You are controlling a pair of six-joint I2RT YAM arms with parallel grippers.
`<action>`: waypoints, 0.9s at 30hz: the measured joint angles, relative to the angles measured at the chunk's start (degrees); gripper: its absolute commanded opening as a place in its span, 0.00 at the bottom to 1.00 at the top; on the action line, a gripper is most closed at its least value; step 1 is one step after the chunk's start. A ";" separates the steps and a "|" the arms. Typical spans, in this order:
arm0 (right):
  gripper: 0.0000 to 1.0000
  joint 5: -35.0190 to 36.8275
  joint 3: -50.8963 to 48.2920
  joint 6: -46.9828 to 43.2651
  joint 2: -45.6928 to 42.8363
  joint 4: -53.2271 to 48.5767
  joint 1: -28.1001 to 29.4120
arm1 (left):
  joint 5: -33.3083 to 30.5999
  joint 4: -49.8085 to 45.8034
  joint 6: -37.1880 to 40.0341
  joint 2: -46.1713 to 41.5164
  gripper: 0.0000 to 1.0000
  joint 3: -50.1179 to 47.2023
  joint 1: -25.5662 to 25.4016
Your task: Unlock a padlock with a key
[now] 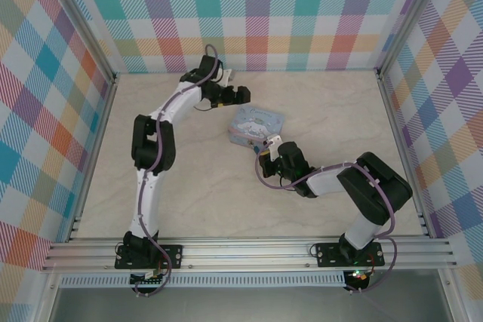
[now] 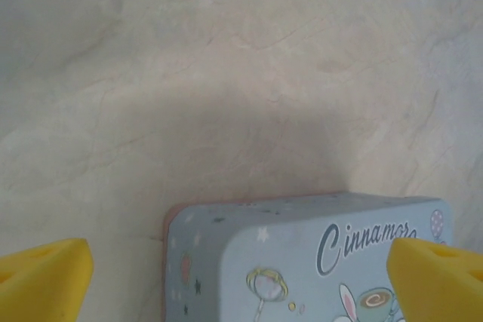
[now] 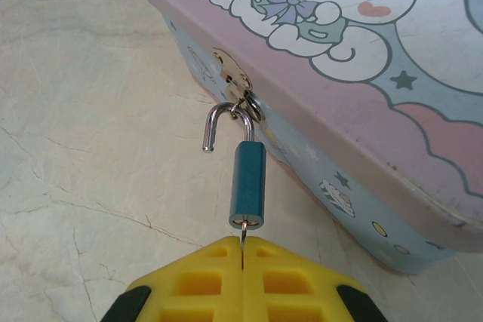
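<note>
Where right fingers (image 3: 204, 277) pinch shut on key (image 3: 243, 233), thin blade sits in base of padlock (image 3: 248, 183). Padlock tiny, light, rigid, likely slick; hooked through hasp (image 3: 230, 72) on tin (image 3: 362, 111), shackle (image 3: 215, 120) with one leg free. Key probably bends easily: hold bow, twist gently. Farther off, left fingers (image 2: 45, 277) spread wide at tin's other side, above bench (image 2: 226, 73).

The table (image 1: 332, 111) has a pale, cream marbled top with faint veins. A pale blue cartoon tin (image 1: 255, 124) lies flat on it near the middle, lid up, turned askew to the table's edges.
</note>
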 measured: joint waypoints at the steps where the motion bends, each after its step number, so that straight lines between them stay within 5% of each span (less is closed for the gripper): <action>1: 0.00 0.02 0.00 0.00 0.00 0.00 -0.04 | 0.66 -2.47 1.38 2.19 0.93 3.65 0.00; 13: 0.00 0.04 0.31 0.00 0.00 -1.07 -0.07 | 5.29 -24.59 10.60 17.38 0.75 28.28 0.00; 22: 0.00 0.04 0.57 0.61 -0.26 -2.86 -0.37 | 3.93 -26.36 10.78 17.59 0.66 29.51 -0.39; 27: 0.00 0.02 0.57 1.25 -0.72 -3.82 -0.59 | 2.49 -21.03 9.86 12.22 0.66 19.58 -0.76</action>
